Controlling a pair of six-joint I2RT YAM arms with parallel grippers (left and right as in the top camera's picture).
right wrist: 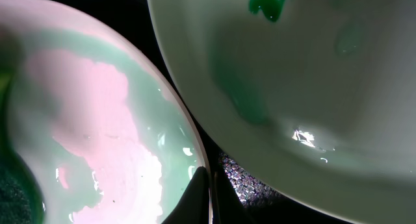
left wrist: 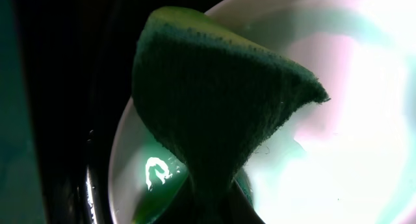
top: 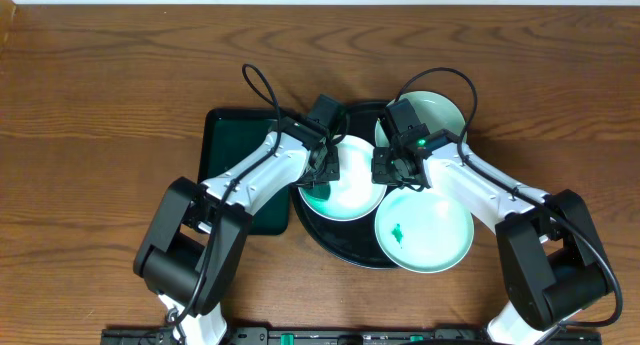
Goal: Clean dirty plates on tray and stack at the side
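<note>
Sponge (left wrist: pixel 221 100) in whose grip?

Left gripper (top: pixel 325 173), clamped tight on it. The green pad hangs folded from the jaws over the left plate (top: pixel 352 197), at that plate's left edge.

And the right gripper (top: pixel 393 171)?

Closed, tips down at the same plate's right rim. Whether it pinches the rim or only leans on it, I cannot tell from the wrist view.

So where does the plate lie for the wipe?

Straight below the left gripper, on the black tray (top: pixel 335 243), stretching from the sponge towards the right arm. It is round, so there is no long axis to mind. I judge the stroke should run rightward across its face.

The other two?

Smeared plate (top: pixel 425 233) sits on the right arm's side, nearer the robot, its rim just beside the left plate. Far plate (top: pixel 440 107) lies behind the right gripper. Both are nearer the right arm, and nothing is stacked at the side yet
</note>
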